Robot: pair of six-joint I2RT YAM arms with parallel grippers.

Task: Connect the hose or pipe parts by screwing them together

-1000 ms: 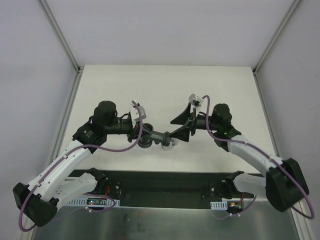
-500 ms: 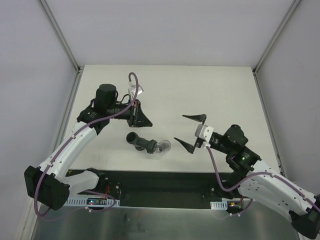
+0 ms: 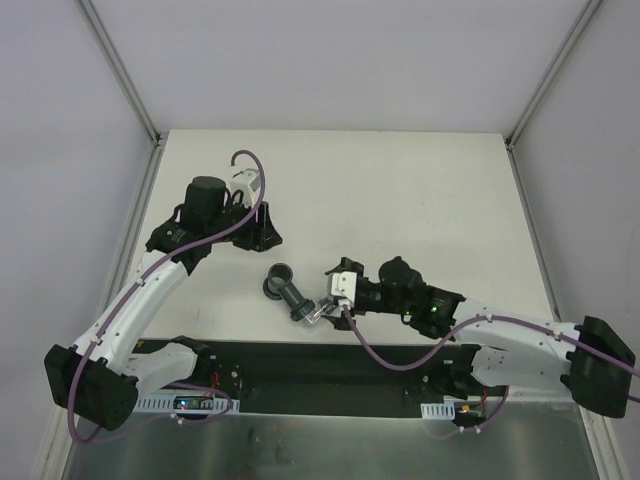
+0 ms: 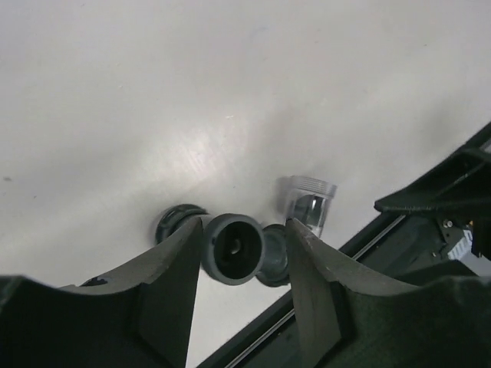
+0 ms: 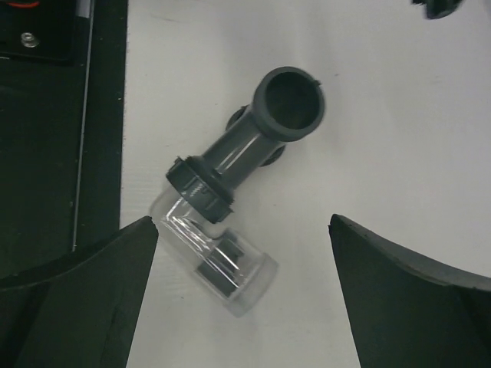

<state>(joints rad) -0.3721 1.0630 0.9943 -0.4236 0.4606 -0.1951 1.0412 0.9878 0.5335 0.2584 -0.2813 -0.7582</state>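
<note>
Reaching low, right arm (image 3: 510,330) spreads fingers (image 5: 77,284) toward the pipe fitting (image 5: 242,149).

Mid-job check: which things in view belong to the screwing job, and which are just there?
Job:
- dark grey branched fitting
- clear short connector, at the fitting's collared end

Not the job:
- black base rail along the near edge
- purple cables on the arms

Bright diffuse light, soft shadows, glare on table (image 4: 207,146)
</note>
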